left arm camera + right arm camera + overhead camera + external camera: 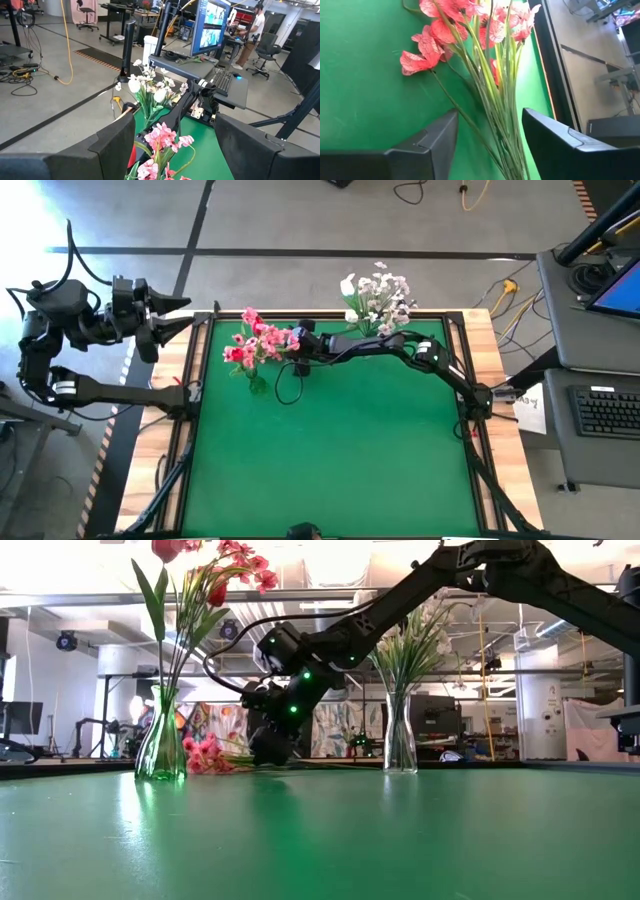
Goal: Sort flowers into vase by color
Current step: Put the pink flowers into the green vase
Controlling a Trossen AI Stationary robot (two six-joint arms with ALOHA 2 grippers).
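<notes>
The right gripper is low at the far side of the green table, reaching across from the right edge toward the pink flowers. In its wrist view the two dark fingers stand apart with a bundle of green stems running straight up between them, and the pink blossoms fanned out just ahead of the tips. The jaws are parted around those stems, but whether the pads actually touch them I cannot tell.

From table height, a few pink blooms lie flat on the mat just beside the gripper, between it and the glass vase, which stands upright holding red and pink blossoms on tall stems. On the gripper's other side a second clear vase holds the white flowers, upright, well apart from the fingers.

The left gripper waits off the table's far-left corner, raised, its fingers spread wide with nothing between them; both bouquets show beyond them. A person stands at a desk in the room behind.
</notes>
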